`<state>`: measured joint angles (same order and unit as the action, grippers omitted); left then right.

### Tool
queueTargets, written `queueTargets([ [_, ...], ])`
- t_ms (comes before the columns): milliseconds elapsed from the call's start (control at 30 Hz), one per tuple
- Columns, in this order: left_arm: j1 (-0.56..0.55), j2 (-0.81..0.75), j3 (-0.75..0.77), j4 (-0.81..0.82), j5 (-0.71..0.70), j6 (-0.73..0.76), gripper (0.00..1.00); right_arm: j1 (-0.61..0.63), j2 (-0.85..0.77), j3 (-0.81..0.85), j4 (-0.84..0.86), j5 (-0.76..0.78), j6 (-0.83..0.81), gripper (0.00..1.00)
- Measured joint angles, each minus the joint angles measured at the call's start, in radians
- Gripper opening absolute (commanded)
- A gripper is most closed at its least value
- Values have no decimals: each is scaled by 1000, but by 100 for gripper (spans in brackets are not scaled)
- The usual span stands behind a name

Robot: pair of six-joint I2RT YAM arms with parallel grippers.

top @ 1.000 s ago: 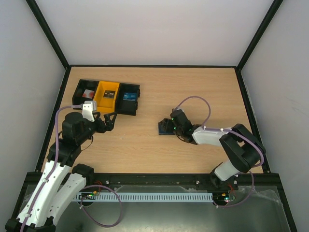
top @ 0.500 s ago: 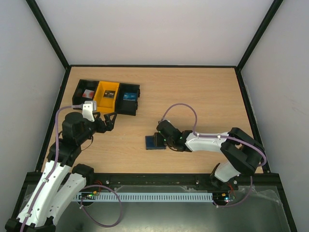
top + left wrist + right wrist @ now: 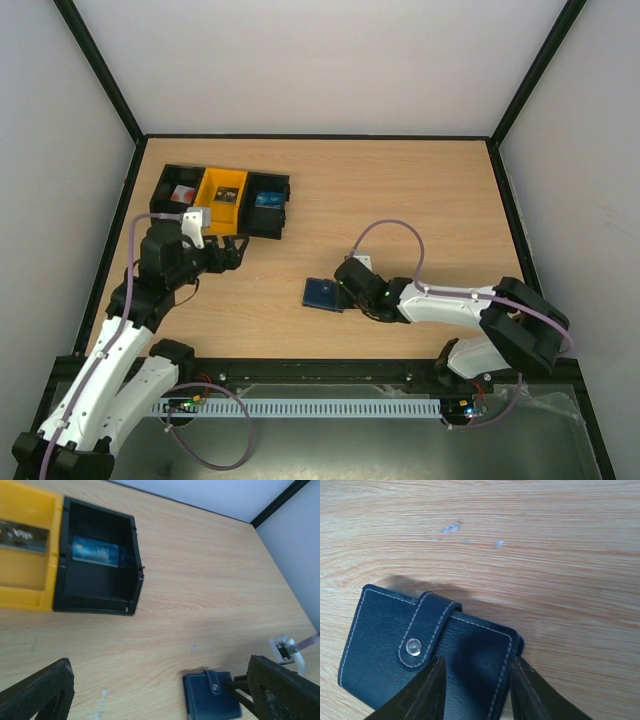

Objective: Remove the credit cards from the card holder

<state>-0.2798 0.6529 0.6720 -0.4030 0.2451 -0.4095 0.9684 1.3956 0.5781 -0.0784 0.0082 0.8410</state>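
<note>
While the dark navy stitched leather card holder (image 3: 455,650) lies flat and shut on the pale wooden worktop (image 3: 420,190), near the middle and towards the near edge, no card shows at any of its edges. Its closing strap (image 3: 431,614) wraps over the far edge and is fastened by a small metal stud (image 3: 413,647).

The right hand (image 3: 477,662) sits over the holder's near right corner. Its fingers are parted, one above the leather face and one at the right edge. Whether they press on the leather cannot be told from the wrist view. The left hand (image 3: 230,252) is released and empty, hanging well to the left of the holder, just near of the open black plastic bin (image 3: 137,575). A bluish flat card (image 3: 95,552) rests in that bin, beside a yellow plastic bin (image 3: 25,590).

The step in hand appears to be steadying the holder so the strap can be opened. To do it well, the right hand should bear down flat on the corner away from the stud, since smooth leather on smooth wood will likely slide. The left hand would then need to cross over, catch the strap's free end beside the stud, and peel it upward and away. A sideways tug would probably drag the whole holder out from under the right fingers.
</note>
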Motion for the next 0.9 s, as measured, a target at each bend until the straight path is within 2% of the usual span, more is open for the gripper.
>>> queueTargets([
  [133,-4,58,-1,15,66,-45,87,0,-32,-40,4,28,18,29],
  [300,-61,85,-52,77,108,-101,85,0,-31,-71,29,35,27,27],
  [567,-163,85,-182,195,150,-206,83,6,-11,-74,83,-60,11,25],
  [633,-189,88,-224,232,158,-243,82,27,-11,-71,80,-87,7,26],
  [900,-236,90,-343,328,159,-359,77,248,61,19,37,-144,-6,26],
])
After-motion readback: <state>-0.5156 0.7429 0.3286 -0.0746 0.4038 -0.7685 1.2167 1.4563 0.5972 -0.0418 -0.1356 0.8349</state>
